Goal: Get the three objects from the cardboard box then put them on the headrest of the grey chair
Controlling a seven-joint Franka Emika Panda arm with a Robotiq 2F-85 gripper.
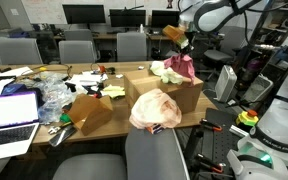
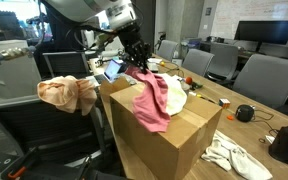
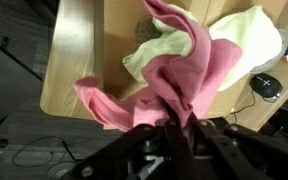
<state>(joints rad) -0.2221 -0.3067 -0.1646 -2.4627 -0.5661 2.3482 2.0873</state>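
Biggest thing here is the grey chair (image 1: 154,158) up front. The peach cloth (image 1: 155,110) is draped over its headrest (image 1: 150,138), so that one's already in place. Behind the chair sits the big cardboard box (image 1: 180,97) on the table, and beside it a smaller, darker box (image 1: 91,112).

The pink cloth (image 2: 154,102) is over the top of the big box. Its top is bunched up at the gripper (image 2: 139,64) and the rest hangs down onto the box's top, near its edge. The gripper's fingers are pressed together, pinching that bunch from above.

The wrist view gives you what the others only hint at: the yellow-green cloth (image 3: 239,40) lies on top of the box, partly under the pink one, and the pink folds run right up into the fingers (image 3: 154,138). It doesn't catch the chair or the peach cloth at all. Both exterior views do, and one of them also has a laptop (image 1: 9,112) on the table.
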